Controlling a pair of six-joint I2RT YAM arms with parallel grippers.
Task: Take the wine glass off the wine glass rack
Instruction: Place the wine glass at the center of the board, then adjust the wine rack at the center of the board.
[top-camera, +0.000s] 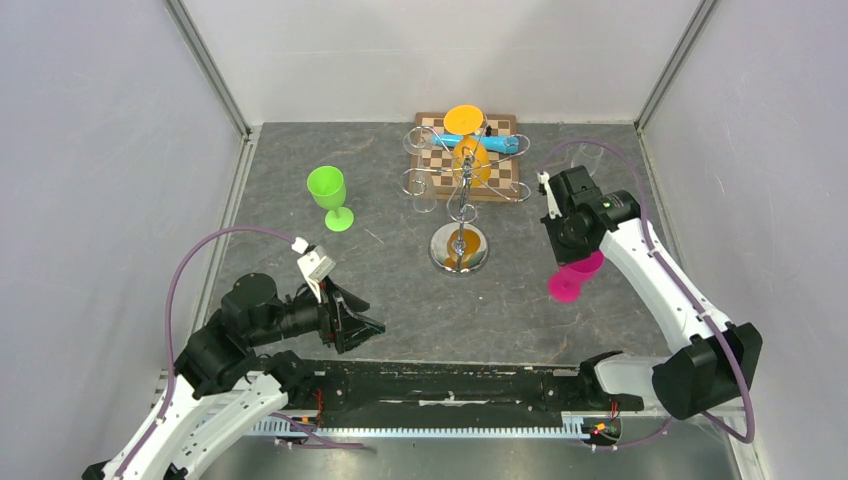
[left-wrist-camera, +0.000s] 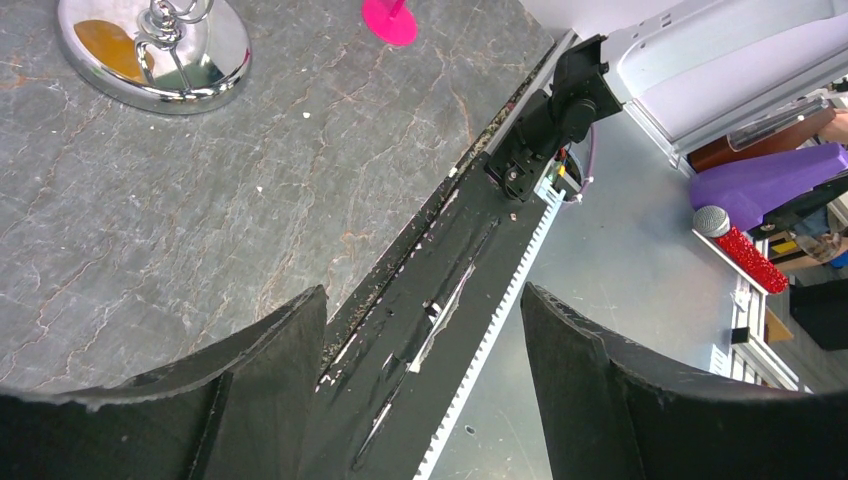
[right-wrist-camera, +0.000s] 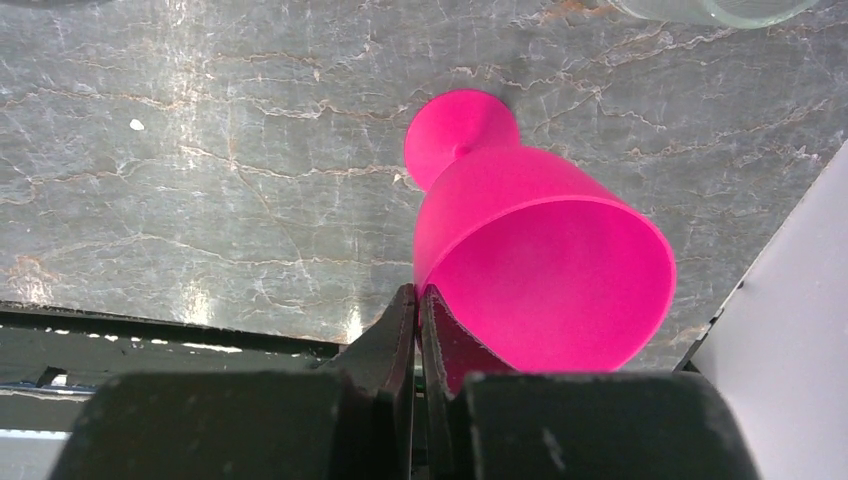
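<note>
Right of the rack (top-camera: 459, 247), a pink glass (right-wrist-camera: 540, 270) is pinched at its rim by the right gripper (right-wrist-camera: 418, 292); front-left of it, the left gripper (left-wrist-camera: 422, 295) is held wide apart.

The grey table (top-camera: 420, 300) bears wine glass rack (top-camera: 459, 248), green glass (top-camera: 330, 197), chessboard (top-camera: 497, 178).

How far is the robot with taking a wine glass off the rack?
Done: the pink glass is off the wine glass rack; a green glass stands on the table. In hand: the right fingers pinch the pink glass's rim, holding it upright on the table. Left: release it. An orange glass hangs on the rack; the left fingers are open.
</note>
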